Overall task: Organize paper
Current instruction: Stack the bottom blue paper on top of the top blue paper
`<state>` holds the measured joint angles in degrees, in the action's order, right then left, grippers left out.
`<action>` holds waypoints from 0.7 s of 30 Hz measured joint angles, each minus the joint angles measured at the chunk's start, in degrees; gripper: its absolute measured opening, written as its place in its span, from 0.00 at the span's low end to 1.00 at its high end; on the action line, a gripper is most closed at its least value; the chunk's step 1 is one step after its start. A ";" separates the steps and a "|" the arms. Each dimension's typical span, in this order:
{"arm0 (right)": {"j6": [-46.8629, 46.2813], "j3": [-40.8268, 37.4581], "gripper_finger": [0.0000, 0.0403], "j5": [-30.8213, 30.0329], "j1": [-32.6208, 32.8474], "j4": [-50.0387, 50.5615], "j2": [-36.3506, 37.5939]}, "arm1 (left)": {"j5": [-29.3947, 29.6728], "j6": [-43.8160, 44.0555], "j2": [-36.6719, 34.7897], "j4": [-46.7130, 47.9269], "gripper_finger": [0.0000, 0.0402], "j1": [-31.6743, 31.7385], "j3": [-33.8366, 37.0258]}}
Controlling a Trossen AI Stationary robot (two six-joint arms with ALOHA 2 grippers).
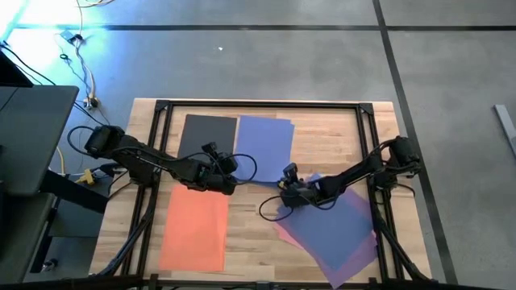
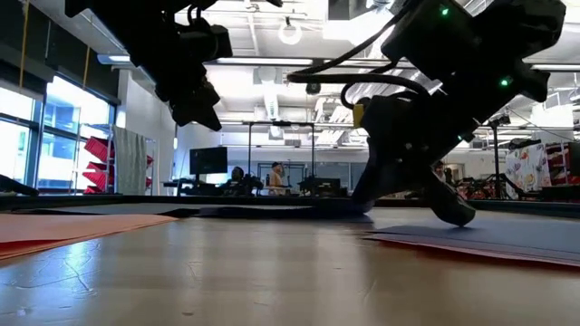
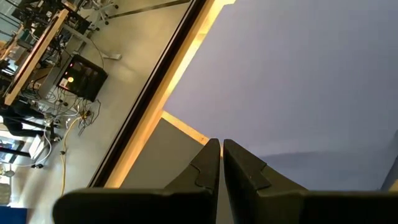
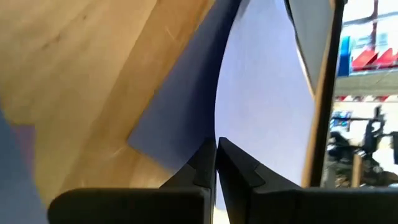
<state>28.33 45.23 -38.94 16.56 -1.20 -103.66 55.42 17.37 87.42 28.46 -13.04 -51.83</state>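
Paper sheets lie on the wooden table. A dark grey sheet point(image 1: 210, 135) and a blue sheet point(image 1: 264, 145) lie side by side at the far middle. An orange sheet point(image 1: 193, 229) is near left. A purple-blue sheet point(image 1: 334, 229) lies askew on a pink one point(image 1: 284, 234) near right. My left gripper point(image 1: 232, 171) point(image 3: 221, 146) is shut and hangs in the air above where the grey and blue sheets meet. My right gripper point(image 1: 288, 184) point(image 4: 216, 144) is shut, low at the blue sheet's near right corner. My right gripper's shut fingertips point(image 2: 456, 214) are down on the blue sheet near its near right corner point(image 4: 186, 134), slanting down from the table's right. The sheet's raised edge runs off in a curve from the fingertips, with a darker, shaded blue sheet beneath it. Whether a layer is caught between the fingers cannot be told.
A black frame point(image 1: 258, 105) runs along the table's far edge and down both sides, by the arm bases. Bare wood point(image 1: 250, 242) lies between the orange sheet and the right-hand stack. People sit at desks point(image 2: 275, 178) in the room behind.
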 joint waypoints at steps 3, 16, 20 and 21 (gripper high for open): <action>-4.54 2.03 0.00 0.21 -0.25 1.86 0.00 | 0.00 -0.01 0.00 -0.02 0.00 -0.01 0.00; -10.65 3.46 0.00 9.71 -2.32 4.45 0.00 | 0.00 0.00 0.00 -0.02 0.00 -0.02 0.00; -11.16 3.46 0.00 10.43 -2.32 5.47 0.00 | 0.00 0.00 0.00 -0.02 0.00 -0.02 0.00; -11.61 3.46 0.01 10.54 -2.32 5.47 0.00 | -0.02 0.00 0.00 -0.02 0.00 -0.02 0.00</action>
<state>16.72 48.69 -28.40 14.24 4.27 -103.66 55.40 17.37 87.42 28.45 -13.06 -51.83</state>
